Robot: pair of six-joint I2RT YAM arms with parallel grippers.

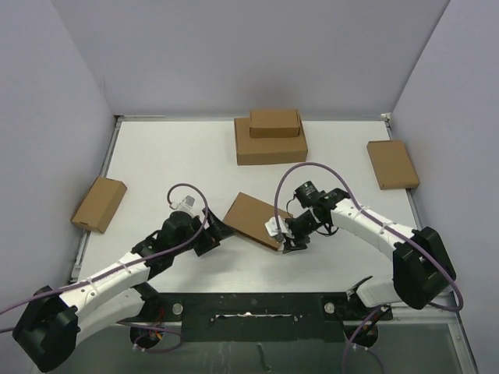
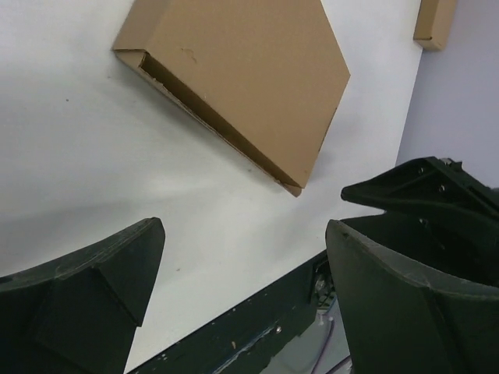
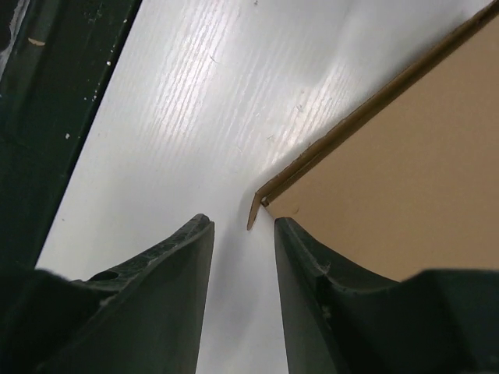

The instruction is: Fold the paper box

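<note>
The paper box lies flat and closed on the white table, turned at an angle between my two grippers. In the left wrist view the paper box shows a side slit along its near edge, and a bare strip of table lies between it and my fingers. My left gripper is wide open and empty, just left of the box; it also shows in the left wrist view. My right gripper is at the box's near right corner. In the right wrist view my right gripper is narrowly open, and a small tab sticks out from the box corner just ahead of the gap.
A large brown box with a smaller box on top stands at the back. Another brown box lies at the right edge and one at the left edge. The dark front rail runs along the near edge.
</note>
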